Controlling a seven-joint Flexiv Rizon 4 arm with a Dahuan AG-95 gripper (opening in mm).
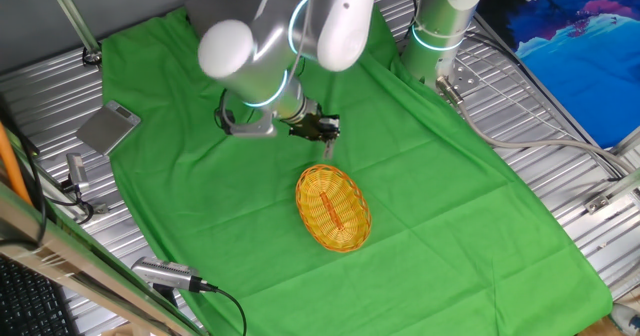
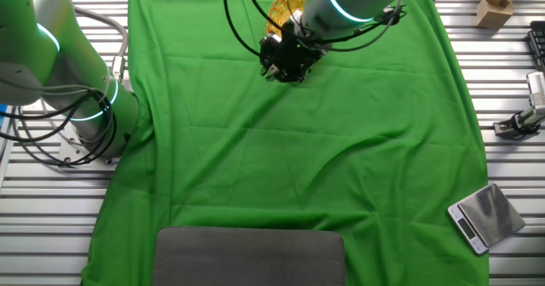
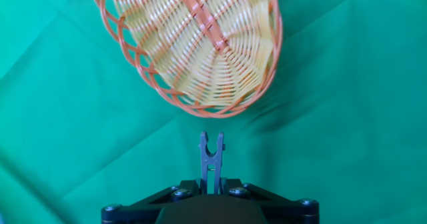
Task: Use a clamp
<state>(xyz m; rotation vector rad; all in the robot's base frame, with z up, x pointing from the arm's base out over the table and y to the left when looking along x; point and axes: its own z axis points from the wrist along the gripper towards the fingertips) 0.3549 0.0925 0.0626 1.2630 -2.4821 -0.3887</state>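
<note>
In the hand view a small grey clamp (image 3: 211,159) sticks up from between my black fingers, its two thin prongs ending in a notched tip just below the rim of the wicker basket (image 3: 200,44). My gripper (image 3: 211,184) is shut on the clamp's lower end. In one fixed view the gripper (image 1: 322,131) hangs over the green cloth just above the upper end of the oval yellow basket (image 1: 333,208), the clamp (image 1: 327,148) showing as a thin pale sliver below it. In the other fixed view the gripper (image 2: 285,60) hides most of the basket (image 2: 285,9).
A green cloth (image 1: 420,206) covers the table. A small silver scale (image 1: 108,126) lies at its left edge in one fixed view, at its right edge in the other. A grey pad (image 2: 249,256) lies at the cloth's near edge. A second arm's base (image 1: 440,26) stands behind.
</note>
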